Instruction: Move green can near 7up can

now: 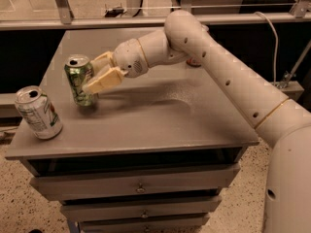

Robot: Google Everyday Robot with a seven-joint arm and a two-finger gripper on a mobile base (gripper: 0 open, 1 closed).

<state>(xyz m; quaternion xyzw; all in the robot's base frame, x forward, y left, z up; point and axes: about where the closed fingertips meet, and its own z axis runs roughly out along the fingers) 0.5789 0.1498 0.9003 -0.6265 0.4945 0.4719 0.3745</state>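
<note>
The green can (80, 80), dark green with white patches and a silver top, stands upright at the left of the grey table top (160, 115). My gripper (95, 74) is shut on the green can, its cream fingers (103, 80) clasping the can's right side. The 7up can (38, 112), pale silver-white with green lettering, stands near the table's front left corner, a short gap to the left and in front of the green can.
A red-orange can (194, 61) is mostly hidden behind my arm at the back of the table. The table has drawers (141, 187) below its front edge. A rail and dark shelving run behind the table.
</note>
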